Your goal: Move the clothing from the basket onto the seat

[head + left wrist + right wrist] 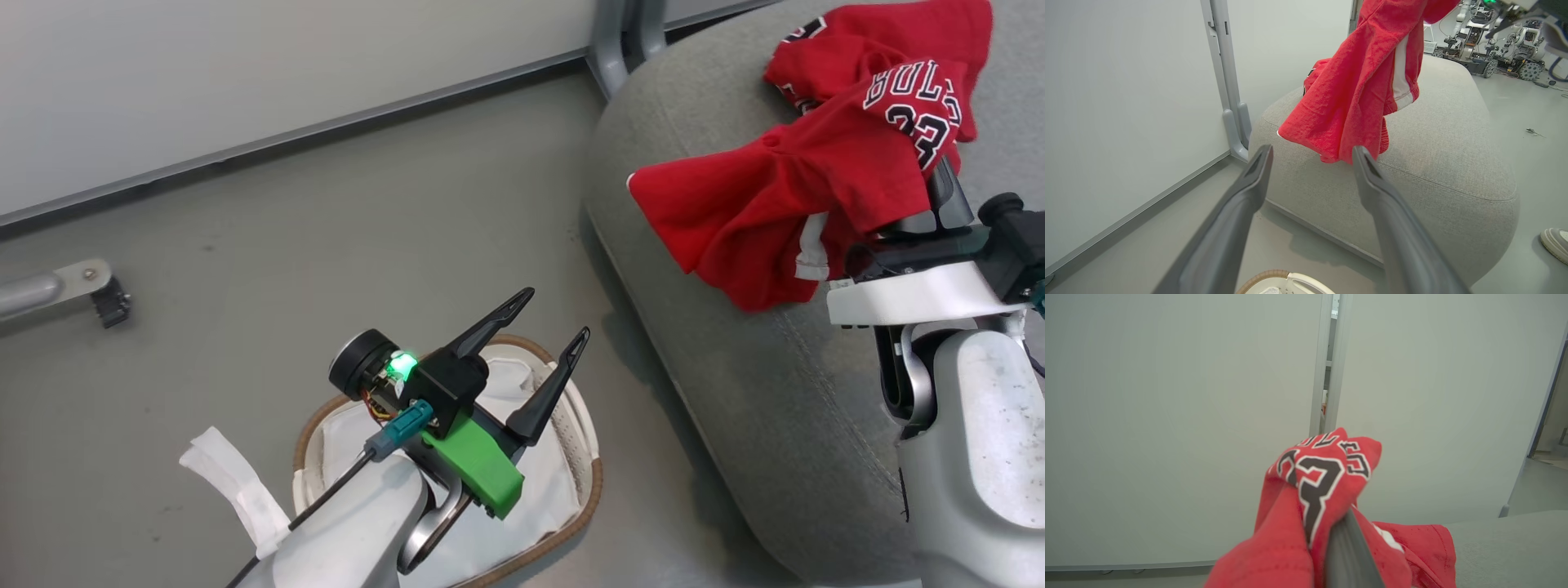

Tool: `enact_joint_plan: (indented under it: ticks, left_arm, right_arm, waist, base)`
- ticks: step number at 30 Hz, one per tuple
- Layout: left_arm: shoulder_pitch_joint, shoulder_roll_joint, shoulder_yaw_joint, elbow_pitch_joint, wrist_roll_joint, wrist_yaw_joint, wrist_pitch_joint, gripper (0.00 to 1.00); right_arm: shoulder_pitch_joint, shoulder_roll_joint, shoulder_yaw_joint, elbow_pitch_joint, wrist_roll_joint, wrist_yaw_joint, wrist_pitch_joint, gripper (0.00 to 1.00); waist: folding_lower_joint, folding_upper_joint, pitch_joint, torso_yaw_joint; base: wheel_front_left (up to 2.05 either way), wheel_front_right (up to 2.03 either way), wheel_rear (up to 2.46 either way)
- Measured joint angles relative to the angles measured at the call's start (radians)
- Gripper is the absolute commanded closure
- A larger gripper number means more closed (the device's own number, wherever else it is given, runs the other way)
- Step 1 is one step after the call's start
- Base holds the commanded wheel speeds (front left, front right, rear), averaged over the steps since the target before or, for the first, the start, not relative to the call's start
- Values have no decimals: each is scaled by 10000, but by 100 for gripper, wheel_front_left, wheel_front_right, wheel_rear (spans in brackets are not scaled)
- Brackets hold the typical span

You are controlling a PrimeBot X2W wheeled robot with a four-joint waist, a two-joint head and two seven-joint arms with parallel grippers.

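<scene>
My right gripper (939, 175) is shut on a red jersey (816, 180) with black lettering and the number 23, held above the grey seat (735, 367). The jersey (1314, 477) wraps over the gripper's dark finger (1347, 547). More red clothing (865, 33) lies on the seat behind it. From the left wrist, the held jersey (1363, 81) hangs down to the seat (1445, 163). My left gripper (552, 314) is open and holds nothing, above the white basket (594, 482). The basket's white liner shows inside, partly hidden by my left arm.
The basket stands on the grey floor close to the seat's front edge. A pale wall with a grey metal post (612, 49) runs behind. A metal foot (90, 286) lies on the floor at left. A shoe (1555, 243) and other robots (1478, 41) are beyond the seat.
</scene>
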Motion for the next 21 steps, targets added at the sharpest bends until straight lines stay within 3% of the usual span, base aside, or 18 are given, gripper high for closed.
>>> enact_joint_plan:
  ticks: [11,16,21]
  left_arm:
    - [-606,407,-663,84,-102,0,0,0]
    - [-801,443,-696,73,-134,0,0,0]
    - [-1016,416,-558,15,-81,0,0,0]
  right_arm:
    - [232,-13,-671,-46,468,0,0,100]
    - [168,-2,-665,190,345,0,0,100]
    - [-741,-6,-642,454,-278,0,-2,100]
  waist:
    - [0,0,854,-1831]
    - [0,0,1395,-2095]
    - [0,0,1788,-1905]
  base:
    - [0,0,0]
    - [0,0,0]
    - [0,0,0]
